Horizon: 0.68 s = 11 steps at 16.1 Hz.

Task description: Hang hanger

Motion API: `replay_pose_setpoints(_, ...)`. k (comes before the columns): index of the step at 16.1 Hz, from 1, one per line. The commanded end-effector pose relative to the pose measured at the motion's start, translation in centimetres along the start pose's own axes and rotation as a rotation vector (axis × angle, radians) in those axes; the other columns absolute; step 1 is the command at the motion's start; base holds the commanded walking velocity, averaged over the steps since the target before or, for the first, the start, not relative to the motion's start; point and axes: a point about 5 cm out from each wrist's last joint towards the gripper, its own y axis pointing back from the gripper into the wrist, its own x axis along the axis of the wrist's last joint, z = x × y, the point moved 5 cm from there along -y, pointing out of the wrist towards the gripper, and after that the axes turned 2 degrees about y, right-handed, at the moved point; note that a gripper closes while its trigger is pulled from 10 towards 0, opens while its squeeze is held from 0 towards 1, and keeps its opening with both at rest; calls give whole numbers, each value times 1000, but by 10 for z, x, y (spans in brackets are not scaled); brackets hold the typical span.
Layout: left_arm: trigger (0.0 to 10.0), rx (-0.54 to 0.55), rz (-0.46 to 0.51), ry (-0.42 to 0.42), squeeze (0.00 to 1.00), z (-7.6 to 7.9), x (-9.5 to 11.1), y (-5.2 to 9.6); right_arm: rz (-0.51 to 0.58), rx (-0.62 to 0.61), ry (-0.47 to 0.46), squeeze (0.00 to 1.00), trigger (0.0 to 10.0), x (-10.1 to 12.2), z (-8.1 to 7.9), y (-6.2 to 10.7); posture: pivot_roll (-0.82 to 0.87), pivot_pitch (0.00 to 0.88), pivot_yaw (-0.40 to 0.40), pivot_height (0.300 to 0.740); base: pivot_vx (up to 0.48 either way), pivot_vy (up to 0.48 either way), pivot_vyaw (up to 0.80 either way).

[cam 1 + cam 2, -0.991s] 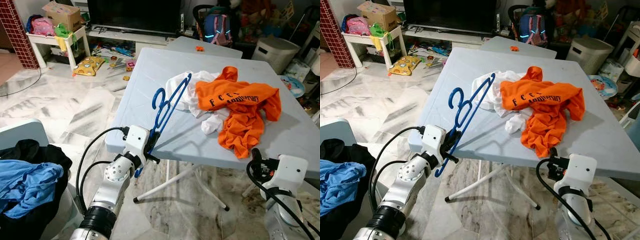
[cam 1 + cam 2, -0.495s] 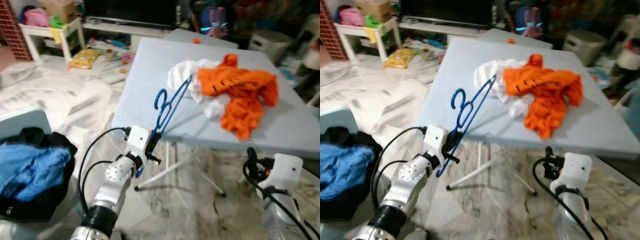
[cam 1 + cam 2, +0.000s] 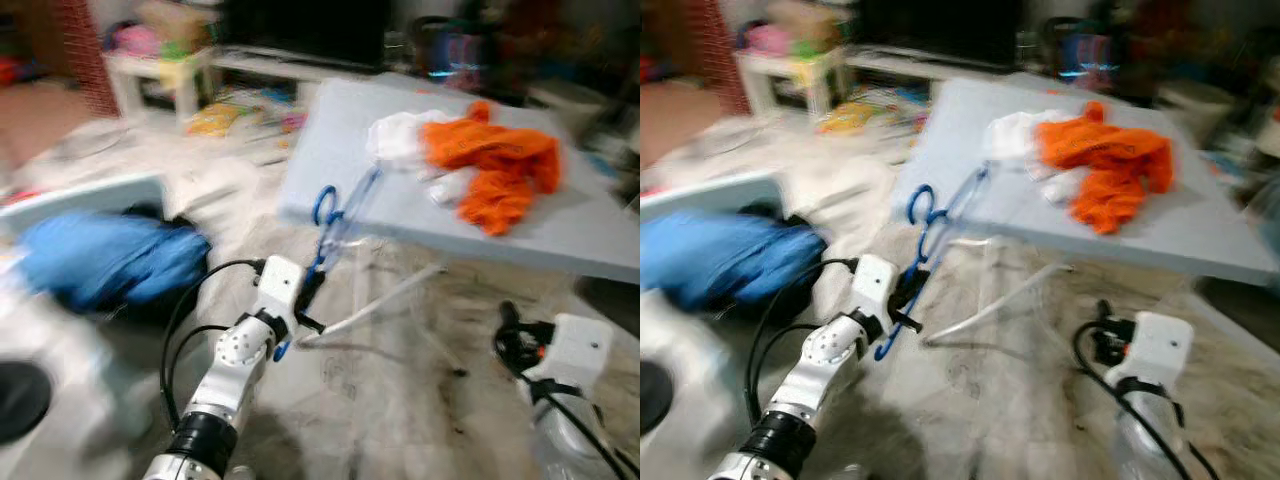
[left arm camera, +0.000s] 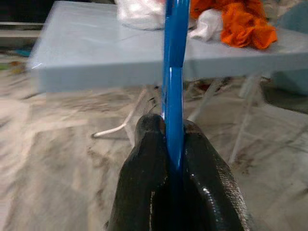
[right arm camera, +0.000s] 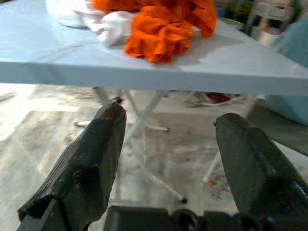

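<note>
My left gripper (image 3: 305,290) is shut on a blue plastic hanger (image 3: 333,215), which rises tilted from the fingers in front of the table's near left corner. In the left wrist view the hanger (image 4: 174,72) runs straight up between the two black fingers (image 4: 144,159). My right gripper (image 5: 168,125) stands open below the table's front edge with nothing between its fingers, its white wrist housing (image 3: 575,350) low on the right. An orange shirt (image 3: 495,165) and a white garment (image 3: 400,140) lie heaped on the light blue folding table (image 3: 340,160).
A blue garment (image 3: 105,255) lies over dark clothes on a pale seat to my left. Beyond it stand a white low table (image 3: 165,70), toys on the floor and a dark TV unit. The marble floor is open under the table's white legs (image 3: 385,300). The eye views are blurred.
The camera has swung left and pulled back, so the table sits further right and away. The left gripper still holds the hanger the same way. The right gripper stays open.
</note>
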Motion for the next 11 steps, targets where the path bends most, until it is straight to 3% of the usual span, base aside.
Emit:
replay_pose_setpoints(1,10000,-6,9,-7,0,0,4,-2,3,3,-11,0,10000,0,1,3,41,0,-83,740,0,0,0)
replay_pose_setpoints(9,10000,-26,15,-3,0,-2,6,-4,-12,7,-17,0,10000,-3,-1,4,38,0,-82,740,0,0,0)
replay_pose_setpoints(11,10000,-58,14,21,0,1,5,-4,-27,8,-21,0,10000,-6,-2,3,37,0,-81,740,0,0,-800)
